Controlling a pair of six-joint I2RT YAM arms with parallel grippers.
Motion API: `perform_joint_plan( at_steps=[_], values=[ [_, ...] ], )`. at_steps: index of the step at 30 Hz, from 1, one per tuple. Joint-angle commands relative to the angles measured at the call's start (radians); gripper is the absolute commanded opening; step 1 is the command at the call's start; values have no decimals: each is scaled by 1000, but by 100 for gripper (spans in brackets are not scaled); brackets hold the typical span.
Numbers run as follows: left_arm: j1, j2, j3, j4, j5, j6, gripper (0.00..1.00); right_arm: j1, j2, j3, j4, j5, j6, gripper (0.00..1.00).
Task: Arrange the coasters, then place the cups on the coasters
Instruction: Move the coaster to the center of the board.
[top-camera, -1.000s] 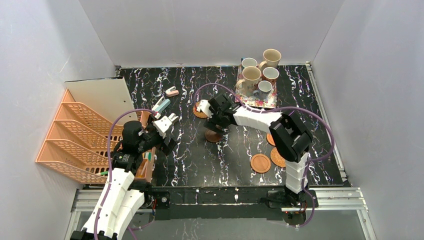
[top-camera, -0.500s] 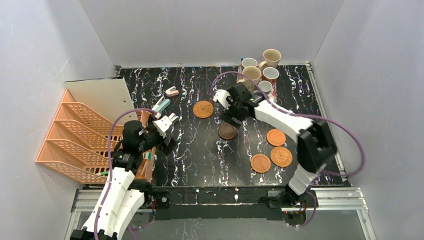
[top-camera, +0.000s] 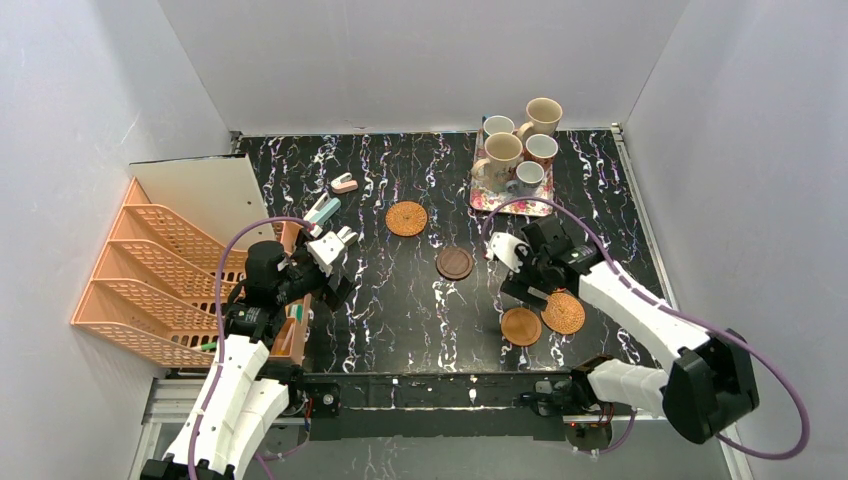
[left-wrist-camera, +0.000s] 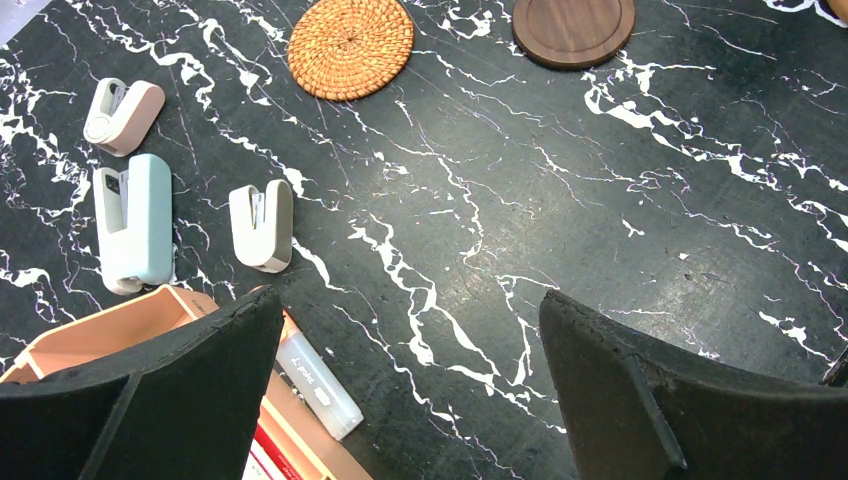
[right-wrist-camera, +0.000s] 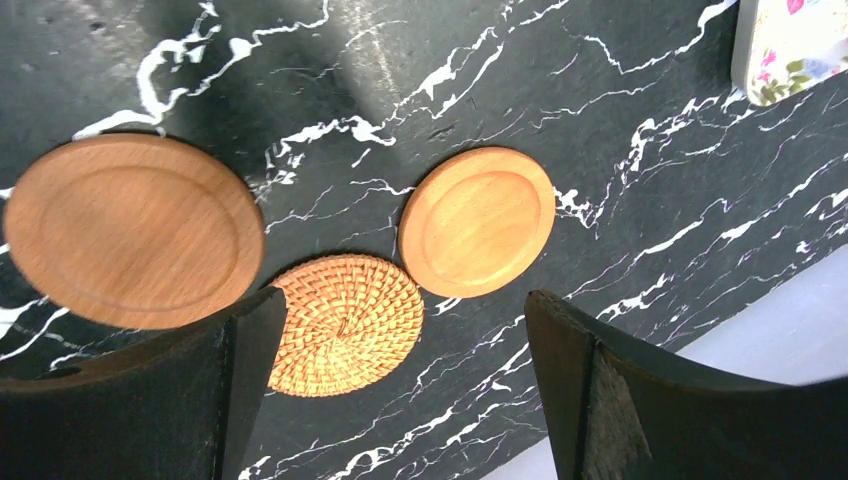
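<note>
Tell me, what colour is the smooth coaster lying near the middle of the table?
The coaster is dark brown, like stained wood; the left wrist view shows it best.

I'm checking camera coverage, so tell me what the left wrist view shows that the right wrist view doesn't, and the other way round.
Only the left wrist view: the dark brown coaster, one woven coaster, three small clip-like gadgets, pink, pale blue and white, and an orange bin.
Only the right wrist view: two smooth coasters, the other woven coaster and a floral tray corner.
Both: the black marbled table, and an open gripper with nothing in it, the left gripper and the right gripper.
</note>
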Motion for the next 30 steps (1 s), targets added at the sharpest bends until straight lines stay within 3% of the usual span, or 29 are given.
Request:
perform_joint_plan(
  at_steps=[1, 10, 20, 30],
  values=[
    [3, 1, 19, -10, 22, 1, 98, -2, -79, 4, -15, -80, -36, 98],
    [3, 5, 16, -8, 21, 4, 98, 1, 48, -104, 58, -127, -26, 98],
    [3, 11, 18, -7, 21, 6, 98, 19, 45, -100, 13, -279, -37, 98],
    [4, 13, 18, -7, 20, 6, 98, 68, 119, -153, 181, -193, 3, 98]
  ],
)
